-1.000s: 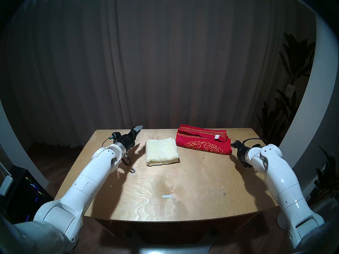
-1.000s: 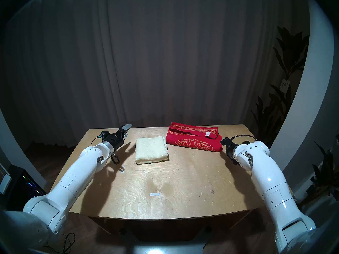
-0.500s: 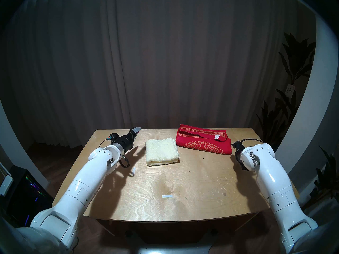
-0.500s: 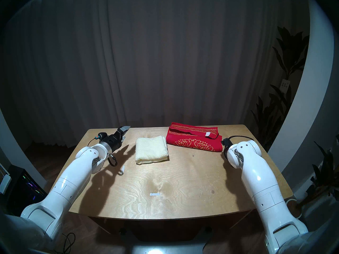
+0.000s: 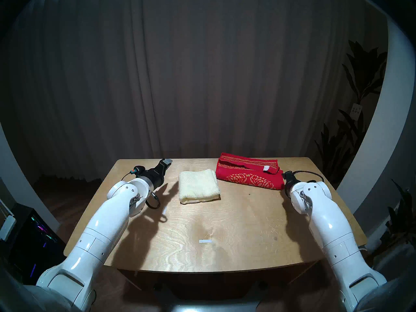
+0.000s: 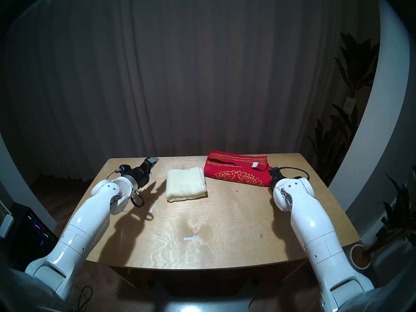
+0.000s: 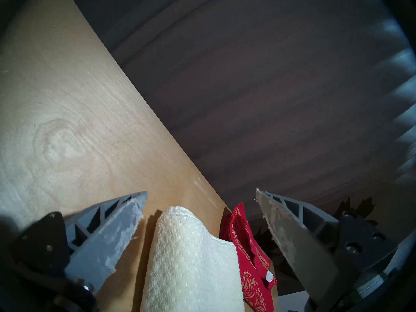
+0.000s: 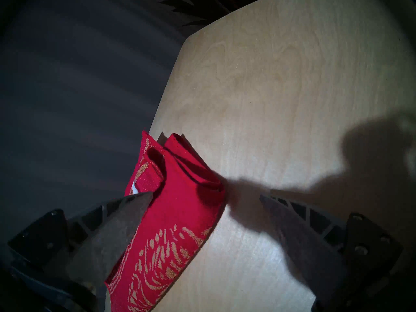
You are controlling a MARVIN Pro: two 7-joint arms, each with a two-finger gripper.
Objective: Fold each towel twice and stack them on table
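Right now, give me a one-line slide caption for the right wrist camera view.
Open right gripper hovering at the end of the folded red towel on the plywood table.

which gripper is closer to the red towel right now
Right. The right gripper hangs open just off the red towel's near right corner, not touching it. The left gripper is open across the table, beyond the cream towel.

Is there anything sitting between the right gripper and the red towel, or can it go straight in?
Nothing visible blocks it. The right gripper is open, and only bare table and shadow lie before the red towel, whose folded end already shows between the fingers.
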